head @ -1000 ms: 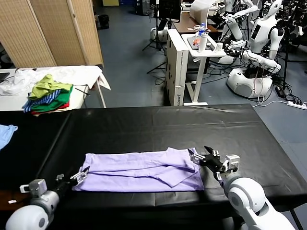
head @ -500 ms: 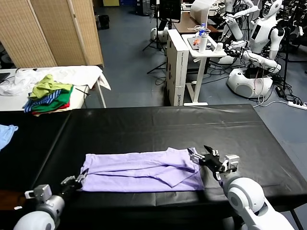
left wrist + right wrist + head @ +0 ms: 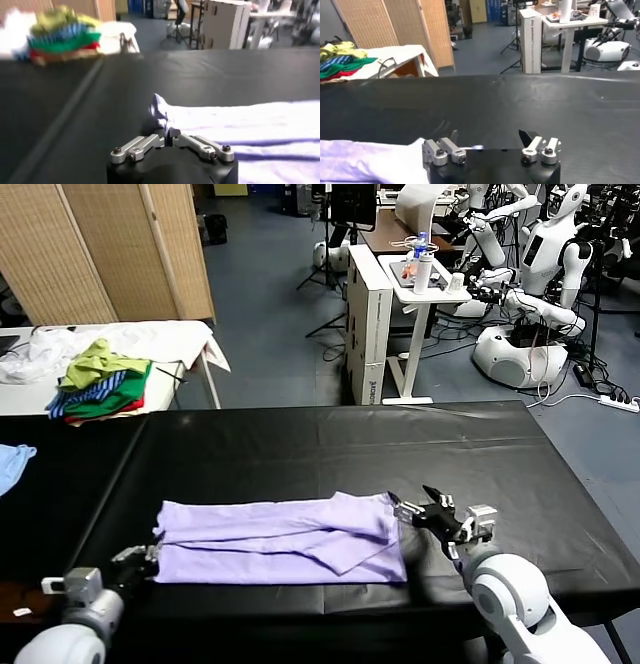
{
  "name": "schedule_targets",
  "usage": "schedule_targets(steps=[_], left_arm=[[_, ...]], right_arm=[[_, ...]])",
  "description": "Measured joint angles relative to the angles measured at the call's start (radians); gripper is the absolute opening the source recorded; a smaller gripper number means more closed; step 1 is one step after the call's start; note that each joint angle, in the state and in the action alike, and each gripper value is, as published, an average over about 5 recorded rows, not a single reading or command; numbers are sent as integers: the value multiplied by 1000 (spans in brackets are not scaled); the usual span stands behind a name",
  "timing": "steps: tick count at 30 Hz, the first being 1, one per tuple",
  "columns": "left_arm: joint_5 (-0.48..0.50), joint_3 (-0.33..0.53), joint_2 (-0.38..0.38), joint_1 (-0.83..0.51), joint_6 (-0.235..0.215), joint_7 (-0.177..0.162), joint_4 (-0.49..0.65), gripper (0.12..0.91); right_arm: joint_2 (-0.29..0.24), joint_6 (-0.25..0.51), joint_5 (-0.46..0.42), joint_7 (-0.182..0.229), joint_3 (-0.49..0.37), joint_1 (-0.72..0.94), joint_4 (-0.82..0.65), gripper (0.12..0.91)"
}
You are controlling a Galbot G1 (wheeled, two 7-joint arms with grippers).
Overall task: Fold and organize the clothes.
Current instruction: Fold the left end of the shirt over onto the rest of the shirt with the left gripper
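The pale lavender T-shirt (image 3: 280, 539) lies folded into a long band on the black table (image 3: 330, 444), near its front edge. My left gripper (image 3: 143, 561) is at the shirt's left end, shut on a pinch of the fabric. In the left wrist view the gripper (image 3: 168, 136) has its jaws together, and the shirt (image 3: 240, 125) rises in a small peak just ahead of them. My right gripper (image 3: 413, 504) is open and empty, just off the shirt's right end. In the right wrist view the gripper (image 3: 490, 137) has its jaws wide apart, with the shirt (image 3: 365, 160) beside them.
A green, striped and red clothes pile (image 3: 100, 384) sits on a white table (image 3: 180, 339) at the back left. A light blue garment (image 3: 12, 462) lies at the black table's left edge. A white cart (image 3: 385, 314) and other robots (image 3: 530, 294) stand behind.
The shirt has slid to the left along the table, pulled by my left gripper, which drew back to the left. Its right end has moved away from my right gripper, which barely moved.
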Motion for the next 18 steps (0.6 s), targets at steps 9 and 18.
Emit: schedule_targets(steps=[9,18], left_arm=[[142,-126,109,61,-52,-11,33,183],[-107,-81,38,34,82,-97,-106,183]], right_arm=[[15,3,-1,1,7,-17,4,907],[16,21,-10,-7,56,-62,10,907]])
